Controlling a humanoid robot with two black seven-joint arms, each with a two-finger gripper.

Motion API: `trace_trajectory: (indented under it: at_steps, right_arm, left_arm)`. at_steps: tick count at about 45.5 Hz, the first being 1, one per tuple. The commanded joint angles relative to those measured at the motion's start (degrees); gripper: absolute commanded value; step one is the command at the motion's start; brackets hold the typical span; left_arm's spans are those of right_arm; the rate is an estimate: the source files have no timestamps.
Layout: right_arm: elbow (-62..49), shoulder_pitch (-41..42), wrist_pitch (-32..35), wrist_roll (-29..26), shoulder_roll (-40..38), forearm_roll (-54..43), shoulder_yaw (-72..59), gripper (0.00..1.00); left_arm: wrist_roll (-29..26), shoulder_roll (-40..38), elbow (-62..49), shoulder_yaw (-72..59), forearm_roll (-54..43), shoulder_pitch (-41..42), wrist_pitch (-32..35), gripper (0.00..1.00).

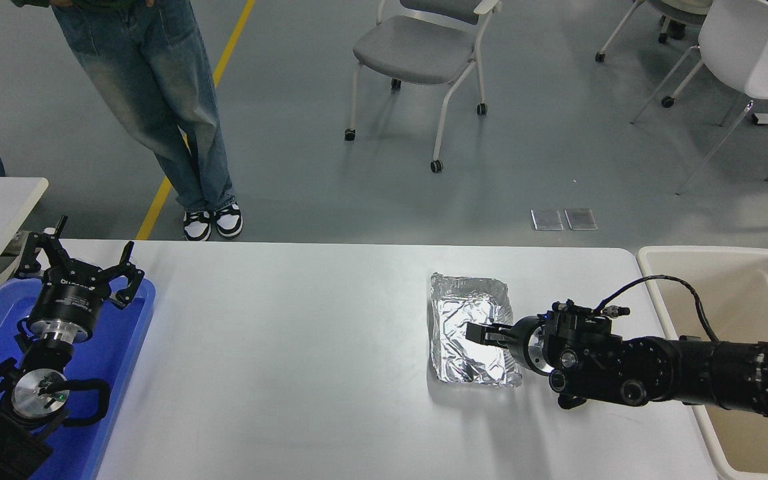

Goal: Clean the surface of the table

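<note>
White bench (304,347) fills the lower half of the overhead view, its wide plain top with rounded corners stretching across in front of me. On its right part lies a shallow rectangular foil tray (469,303), crinkled and shiny; I can make out nothing in it but my own claw. My right claw (475,332) reaches in from the right edge, low over the near half of that tray, its black fingers drawn close together; whether they pinch the foil I cannot tell. Just beyond the bench's right end stands a large cream bin (744,293), and the part of its inside that I can see looks bare, with my right arm crossing above it. At the bench's left end sits a blue plastic tray (121,347), and my left claw (81,263) rests parked over it with its fingers spread wide, gripping nothing. At the far side a person in jeans (157,100) stands on the grey floor, near a grey chair (417,50) on castors.
</note>
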Motion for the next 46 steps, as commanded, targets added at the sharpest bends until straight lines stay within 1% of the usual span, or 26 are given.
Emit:
trace_trajectory:
  at_steps: [1,4,9,11,19,23,30,32,35,37,43,46]
  right_arm:
    - [-0.94,-0.99,-1.9,0.03,0.33,-1.02,-0.33,0.94]
    - [-1.02,-1.26,-2.17,0.03,0.33,-1.02,-0.33,0.94]
    - [-1.81,-1.78,-2.25,0.03,0.42,-1.11,-0.33,0.89]
    - [-1.9,-2.13,-2.43,0.12,0.42,-1.11,-0.33,0.84]
    - [-1.99,-2.14,-2.52,0.21,0.42,-2.6,-1.12,0.73]
    - [-2.25,-2.05,-2.78,0.21,0.42,-3.3,-1.74,0.64]
    - [-2.34,-1.87,-4.36,0.21,0.42,-5.14,-3.58,0.59]
    - [-2.34,-1.7,-4.63,0.21,0.42,-5.59,-4.2,0.54]
    - [-2.43,-1.61,-4.72,0.21,0.42,-5.68,-4.73,0.51]
    - [-2.43,-1.52,-4.72,0.21,0.42,-5.76,-4.82,0.45]
    - [-2.43,-1.26,-4.72,0.21,0.42,-6.64,-4.82,0.34]
    - [-2.43,-1.17,-4.54,0.3,0.42,-6.73,-4.82,0.24]
  left_arm:
    - [0.0,0.01,0.0,0.0,0.0,-0.02,0.0,1.0]
    - [0.0,0.01,0.0,0.0,0.0,-0.02,0.0,1.0]
    - [0.0,0.01,0.0,0.0,0.0,0.07,0.0,1.0]
    - [0.0,0.01,0.0,0.0,0.0,0.07,0.0,1.0]
    - [0.0,0.01,0.0,0.0,0.0,0.07,0.0,1.0]
    - [0.0,0.01,0.0,0.0,0.0,0.07,0.0,1.0]
    - [0.0,0.01,0.0,0.0,0.0,0.07,0.0,1.0]
    - [0.0,-0.07,0.0,0.0,0.0,-0.02,0.0,1.0]
    - [0.0,0.01,0.0,0.0,0.0,0.07,0.0,1.0]
    - [0.0,0.01,0.0,0.0,0.0,-0.02,0.0,1.0]
    - [0.0,0.01,0.0,0.0,0.0,0.07,0.0,1.0]
    - [0.0,0.01,0.0,0.0,0.0,0.07,0.0,1.0]
